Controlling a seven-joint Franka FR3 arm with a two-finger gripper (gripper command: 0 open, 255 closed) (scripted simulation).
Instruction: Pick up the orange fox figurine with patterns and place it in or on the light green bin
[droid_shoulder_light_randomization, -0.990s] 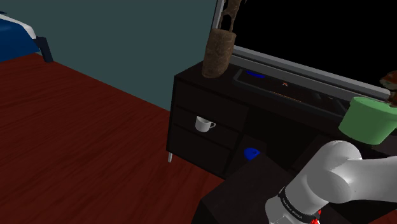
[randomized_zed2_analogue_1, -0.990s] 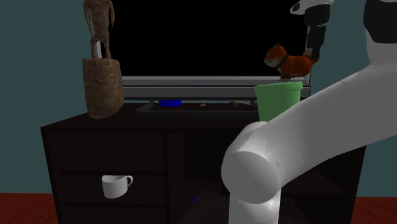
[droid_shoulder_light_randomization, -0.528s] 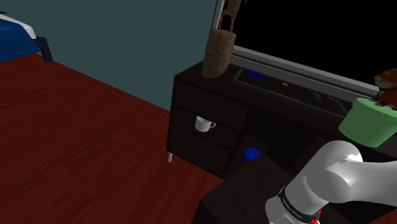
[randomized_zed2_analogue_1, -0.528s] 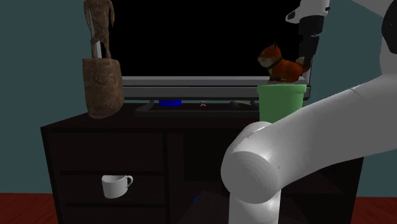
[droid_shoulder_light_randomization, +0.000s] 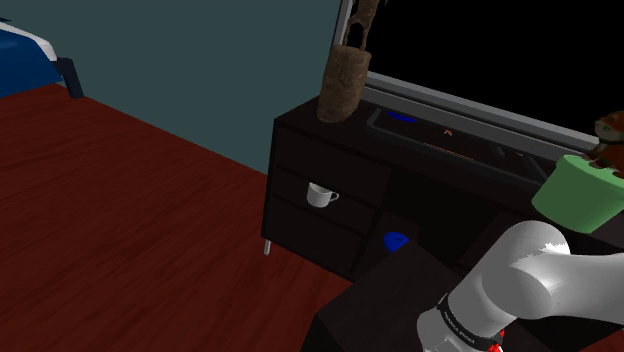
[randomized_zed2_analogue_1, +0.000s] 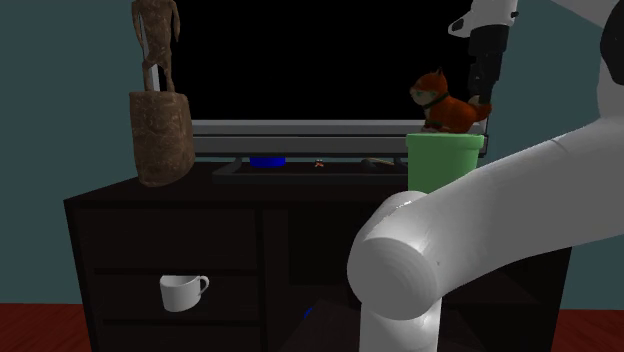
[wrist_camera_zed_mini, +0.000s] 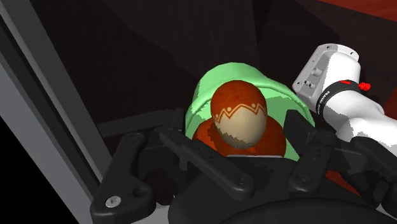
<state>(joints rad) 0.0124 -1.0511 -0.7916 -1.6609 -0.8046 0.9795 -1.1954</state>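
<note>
Here's the room: a teal wall (droid_shoulder_light_randomization: 200, 60), a dark red floor (droid_shoulder_light_randomization: 120, 200) and a blue bed (droid_shoulder_light_randomization: 25, 55) out at ten o'clock in the shoulder view. Centre stage is a dark cabinet (randomized_zed2_analogue_1: 170, 230) backed by a grey frame (randomized_zed2_analogue_1: 300, 128), with a black area (randomized_zed2_analogue_1: 300, 60) above it. A brown carved statue (randomized_zed2_analogue_1: 160, 120) stands on the cabinet top at nine o'clock from the shallow tray (randomized_zed2_analogue_1: 300, 172), which carries a small blue piece (randomized_zed2_analogue_1: 267, 161). There's a white cup (randomized_zed2_analogue_1: 183, 292) down at six o'clock from the statue, in the cabinet front, and a blue item (droid_shoulder_light_randomization: 397, 241) low in the open bay. Over at three o'clock from the tray stands the light green bin (randomized_zed2_analogue_1: 445, 160), and the orange fox figurine (randomized_zed2_analogue_1: 445, 100) is upright right over its mouth, base level with the rim. The black gripper (randomized_zed2_analogue_1: 487, 98) comes down from twelve o'clock, its jaws clamped on the fox's tail end. In the second exterior view the white arm (randomized_zed2_analogue_1: 480, 230) sweeps across the front, covering the bin's lower part.
</note>
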